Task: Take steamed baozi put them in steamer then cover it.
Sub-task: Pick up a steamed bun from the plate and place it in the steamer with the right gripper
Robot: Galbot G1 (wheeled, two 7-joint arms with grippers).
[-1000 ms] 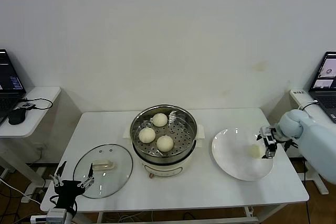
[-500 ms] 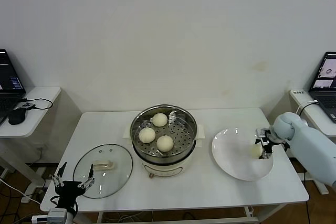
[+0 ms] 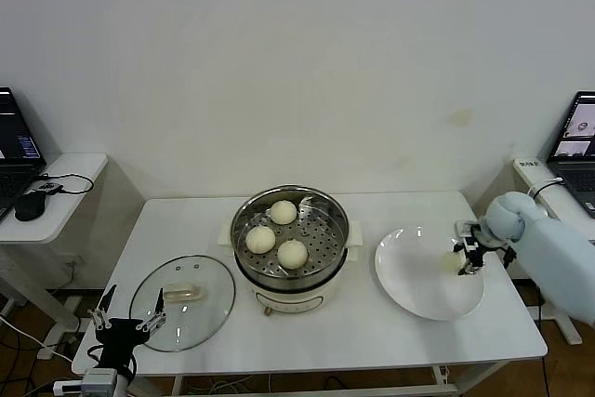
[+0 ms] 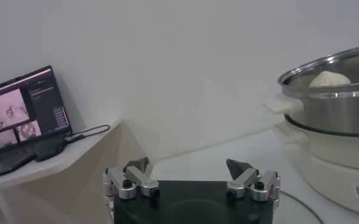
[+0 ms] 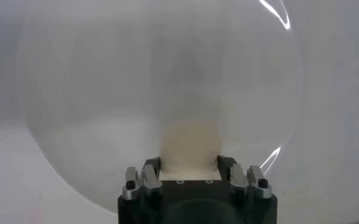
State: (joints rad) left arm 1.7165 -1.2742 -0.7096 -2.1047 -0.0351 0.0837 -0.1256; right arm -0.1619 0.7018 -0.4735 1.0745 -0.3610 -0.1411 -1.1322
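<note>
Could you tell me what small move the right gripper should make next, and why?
Probably lift straight up: the right gripper has its fingers against both sides of the last baozi on the white plate, while three already sit in the steamer.

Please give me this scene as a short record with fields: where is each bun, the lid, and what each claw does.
buns in steamer: three
fourth bun: on white plate, between right claw fingers
lid: flat on table, beside steamer on robot's left
left claw: open, idle at the table's near edge by lid
steamer: uncovered
</note>
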